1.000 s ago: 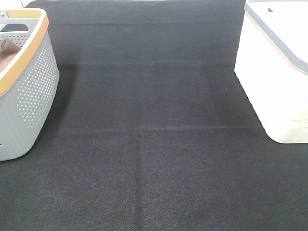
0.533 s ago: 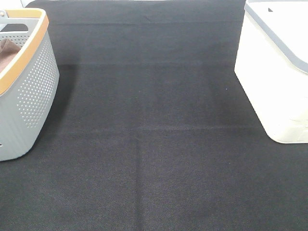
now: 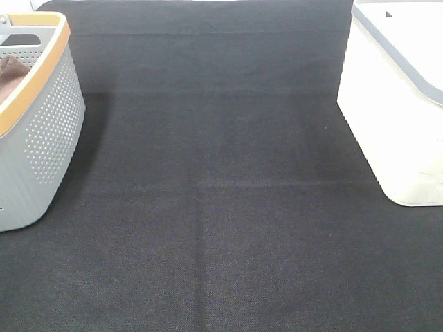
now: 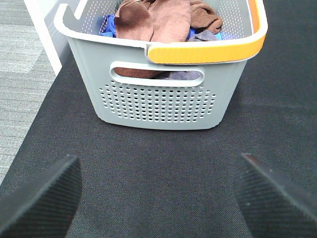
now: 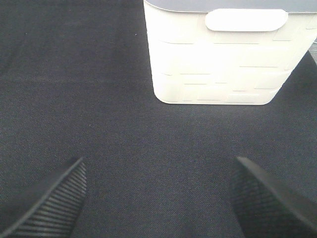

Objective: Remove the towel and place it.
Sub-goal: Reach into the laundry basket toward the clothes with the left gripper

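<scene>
The reddish-brown towel (image 4: 163, 22) lies bunched on top of other cloths inside the grey basket (image 4: 158, 106) with an orange rim. A darker brown cloth (image 4: 207, 16) sits beside it. In the exterior high view only a brown scrap of the towel (image 3: 10, 70) shows over the rim of the basket (image 3: 48, 131) at the far left. My left gripper (image 4: 158, 198) is open, short of the basket's handle wall, with nothing between its fingers (image 4: 44, 198). My right gripper (image 5: 158, 198) is open over the black mat, facing the white bin (image 5: 218, 59). Neither arm appears in the exterior high view.
A white bin (image 3: 394, 104) with a grey rim stands at the right edge of the table. A black mat (image 3: 221, 207) covers the table between basket and bin. Blue cloth (image 4: 108, 26) lies in the basket under the brown ones. Grey floor (image 4: 25, 74) shows beyond the table's edge.
</scene>
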You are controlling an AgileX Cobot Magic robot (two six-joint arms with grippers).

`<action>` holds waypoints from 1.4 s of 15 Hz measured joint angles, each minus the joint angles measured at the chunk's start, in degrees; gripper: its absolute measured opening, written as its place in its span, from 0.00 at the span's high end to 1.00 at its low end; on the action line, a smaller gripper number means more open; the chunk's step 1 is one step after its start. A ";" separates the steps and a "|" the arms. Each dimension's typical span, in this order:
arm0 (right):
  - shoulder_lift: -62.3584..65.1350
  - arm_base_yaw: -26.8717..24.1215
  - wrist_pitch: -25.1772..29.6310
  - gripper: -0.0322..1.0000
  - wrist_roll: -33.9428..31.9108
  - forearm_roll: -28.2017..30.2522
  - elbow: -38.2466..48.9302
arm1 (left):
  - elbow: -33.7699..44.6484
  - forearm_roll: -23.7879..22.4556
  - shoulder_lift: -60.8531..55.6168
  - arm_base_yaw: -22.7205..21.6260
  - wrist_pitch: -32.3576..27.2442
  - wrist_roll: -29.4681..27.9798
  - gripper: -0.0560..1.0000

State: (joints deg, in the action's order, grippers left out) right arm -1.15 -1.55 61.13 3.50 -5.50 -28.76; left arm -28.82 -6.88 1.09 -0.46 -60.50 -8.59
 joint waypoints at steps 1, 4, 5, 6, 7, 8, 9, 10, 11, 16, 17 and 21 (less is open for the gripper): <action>0.00 0.00 0.00 0.24 0.00 0.00 0.00 | 0.00 0.00 0.00 0.00 0.00 0.00 0.19; 0.00 0.00 0.00 0.24 0.00 0.00 0.00 | 0.00 -0.06 0.00 0.00 0.00 0.00 0.19; 0.00 0.00 0.00 0.24 0.00 0.00 0.00 | 0.00 0.34 0.00 0.00 0.00 0.00 0.19; 0.00 0.00 0.00 0.24 0.00 0.00 0.00 | 0.00 2.06 0.74 0.00 0.17 0.00 0.19; 0.00 0.00 0.00 0.24 0.00 0.00 0.00 | -0.34 3.04 2.52 0.00 0.74 -0.06 0.19; 0.00 0.00 0.00 0.24 0.00 0.00 0.00 | -1.32 3.27 5.21 0.00 3.21 -0.06 0.19; 0.00 0.00 0.00 0.24 0.00 0.00 0.00 | -1.32 3.27 5.21 0.00 3.21 -0.06 0.19; 0.00 0.00 0.00 0.24 0.00 0.00 0.00 | -2.46 3.15 8.19 0.00 7.05 -0.06 0.19; 0.00 0.00 0.00 0.24 0.00 -0.06 0.00 | -3.67 2.98 11.80 0.00 10.83 -0.06 0.19; 0.00 0.00 0.00 0.24 0.00 -0.06 0.00 | -14.90 -5.27 34.66 0.00 16.79 -0.06 0.19; 0.00 0.00 0.00 0.24 0.00 -0.06 0.00 | -19.77 -8.14 41.48 0.00 16.79 -0.06 0.19; 0.00 0.00 0.00 0.24 0.00 -0.06 0.00 | -32.66 -12.49 56.61 0.00 16.10 -0.17 0.19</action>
State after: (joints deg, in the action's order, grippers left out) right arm -1.15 -1.55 61.13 3.50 -5.56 -28.76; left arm -61.48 -19.37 57.70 -0.46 -44.40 -8.77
